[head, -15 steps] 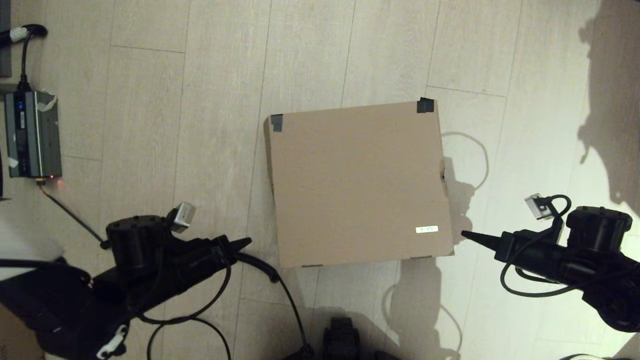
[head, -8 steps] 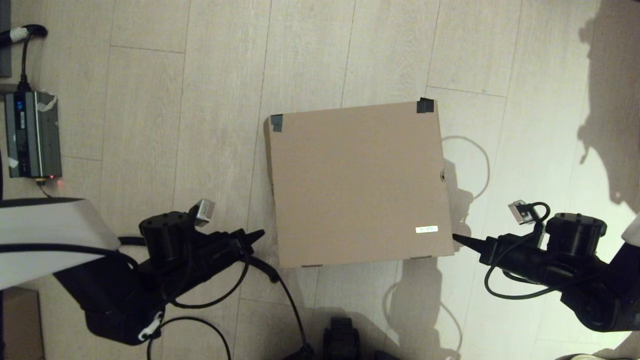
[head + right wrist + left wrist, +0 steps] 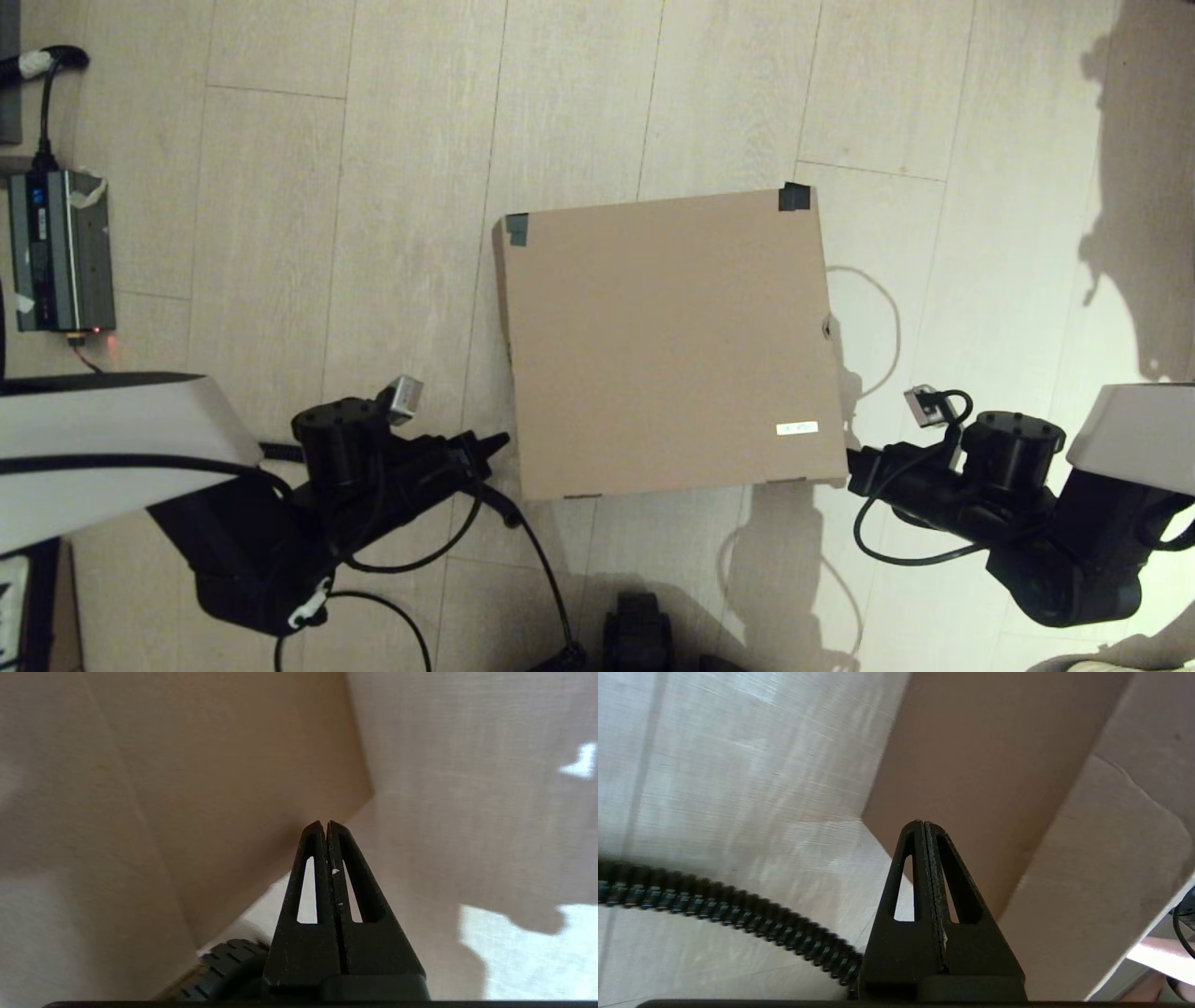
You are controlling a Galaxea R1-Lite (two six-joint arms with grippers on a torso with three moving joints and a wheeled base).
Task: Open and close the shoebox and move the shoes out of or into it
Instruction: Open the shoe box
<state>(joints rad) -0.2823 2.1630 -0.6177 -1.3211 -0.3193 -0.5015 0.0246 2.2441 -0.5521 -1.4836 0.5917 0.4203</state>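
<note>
Cardboard box sits closed on the floor — likely light, stiff, easily creased, best lifted by the lid's near edge. Both pincers are clenched empty: left gripper beside its near-left corner, right gripper at its near-right corner.

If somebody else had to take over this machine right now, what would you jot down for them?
Left gripper: jaws shut, empty, low beside the shoebox near its near-left corner.
Right gripper: jaws shut, empty, at the box's near-right corner.
Shoebox: on the floor between both arms, lid flat and closed.
Shoes: not in view.
Done: nothing visible yet.
Left: lift the lid, move the shoes, close the lid.
</note>
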